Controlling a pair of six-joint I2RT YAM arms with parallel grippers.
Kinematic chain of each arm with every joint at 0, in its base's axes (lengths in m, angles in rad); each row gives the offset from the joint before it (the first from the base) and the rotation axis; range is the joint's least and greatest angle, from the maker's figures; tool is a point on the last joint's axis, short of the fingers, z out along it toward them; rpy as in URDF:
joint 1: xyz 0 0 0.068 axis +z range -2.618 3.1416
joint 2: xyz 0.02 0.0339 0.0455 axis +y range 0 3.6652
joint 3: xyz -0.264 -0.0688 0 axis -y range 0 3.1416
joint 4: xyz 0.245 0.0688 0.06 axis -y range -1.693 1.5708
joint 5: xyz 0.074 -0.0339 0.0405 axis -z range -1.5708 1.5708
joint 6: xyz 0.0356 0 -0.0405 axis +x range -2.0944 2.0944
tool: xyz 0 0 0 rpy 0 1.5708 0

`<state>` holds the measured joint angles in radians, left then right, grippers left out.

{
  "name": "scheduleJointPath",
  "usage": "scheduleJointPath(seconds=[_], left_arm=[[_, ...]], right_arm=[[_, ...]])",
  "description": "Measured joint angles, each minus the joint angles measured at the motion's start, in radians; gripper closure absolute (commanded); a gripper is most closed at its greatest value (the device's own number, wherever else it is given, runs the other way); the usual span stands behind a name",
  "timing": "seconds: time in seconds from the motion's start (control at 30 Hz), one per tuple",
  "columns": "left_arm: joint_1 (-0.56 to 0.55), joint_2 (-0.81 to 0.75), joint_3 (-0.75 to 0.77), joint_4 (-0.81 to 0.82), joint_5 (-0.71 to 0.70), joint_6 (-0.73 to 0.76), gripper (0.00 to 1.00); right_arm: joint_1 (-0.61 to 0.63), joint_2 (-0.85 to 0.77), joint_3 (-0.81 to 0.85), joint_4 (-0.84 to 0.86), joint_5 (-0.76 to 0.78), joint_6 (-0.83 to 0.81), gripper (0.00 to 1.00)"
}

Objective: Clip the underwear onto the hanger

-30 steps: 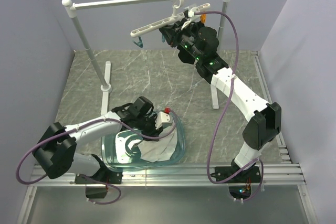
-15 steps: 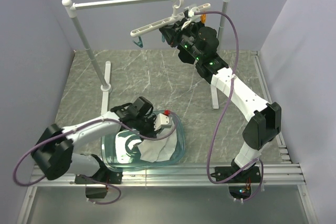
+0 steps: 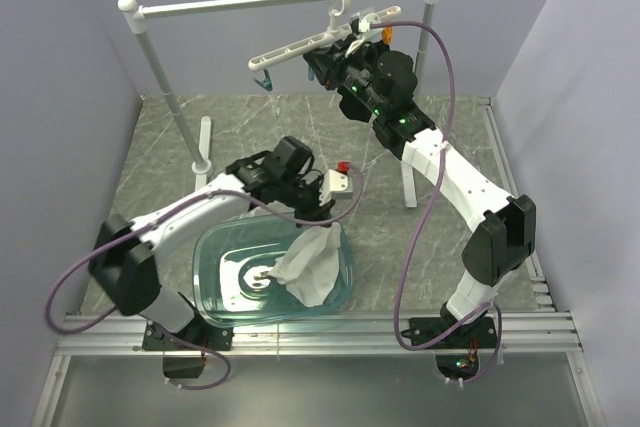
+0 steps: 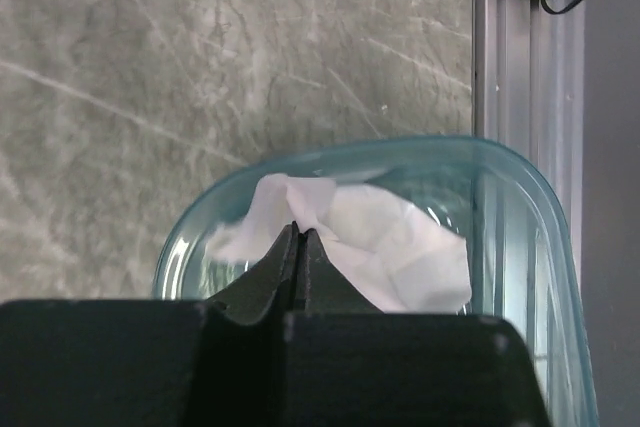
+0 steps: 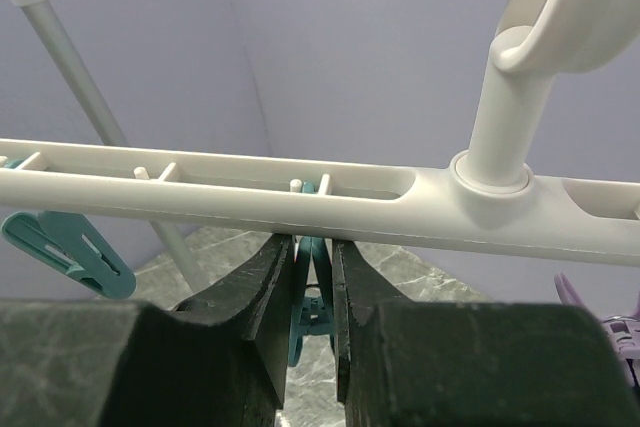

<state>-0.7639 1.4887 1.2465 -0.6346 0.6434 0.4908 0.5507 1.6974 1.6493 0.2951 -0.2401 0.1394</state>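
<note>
Underwear (image 3: 308, 267) lifted, left jaws pinching, right gripping peg (image 5: 310, 307)

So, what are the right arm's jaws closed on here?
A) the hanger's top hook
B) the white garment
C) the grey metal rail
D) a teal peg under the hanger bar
D: in the right wrist view the right arm's jaws press from both sides on a teal peg hanging just below the bar of the hanger.
</note>
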Motion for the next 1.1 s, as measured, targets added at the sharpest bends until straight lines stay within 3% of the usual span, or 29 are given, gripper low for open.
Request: scheduleJointPath(seconds=[0.23, 0.27, 0.3, 0.43, 0.6, 0.8, 0.97, 1.1], left_arm=[[-0.057, 0.208, 0.052, 0.08, 0.012, -0.065, 0.97], [-0.064, 0.231, 0.062, 0.082, 0.008, -0.07, 0.93], [-0.068, 0.246, 0.068, 0.086, 0.004, -0.071, 0.81], [-0.07, 0.248, 0.067, 0.082, -0.018, -0.081, 0.62], [-0.052, 0.124, -0.018, 0.079, -0.048, -0.116, 0.34], [-0.034, -0.136, -0.197, 0.105, -0.099, -0.178, 0.26], [-0.052, -0.187, -0.333, 0.193, -0.163, -0.235, 0.2], [-0.098, -0.221, -0.478, 0.333, -0.243, -0.268, 0.21]], right_arm=[[-0.008, 0.0, 0.0, 0.0, -0.013, -0.003, 1.0], [-0.011, 0.0, 0.0, 0.0, -0.014, -0.003, 1.0], [-0.012, 0.0, 0.0, 0.0, -0.016, -0.003, 1.0], [-0.017, 0.0, 0.0, 0.0, -0.024, -0.003, 1.0], [-0.019, -0.003, -0.008, 0.004, -0.035, 0.0, 1.0], [-0.019, -0.016, -0.024, 0.01, -0.038, 0.001, 1.0], [-0.02, -0.018, -0.029, 0.013, -0.038, 0.005, 1.0], [-0.021, -0.018, -0.029, 0.013, -0.038, 0.009, 1.0]])
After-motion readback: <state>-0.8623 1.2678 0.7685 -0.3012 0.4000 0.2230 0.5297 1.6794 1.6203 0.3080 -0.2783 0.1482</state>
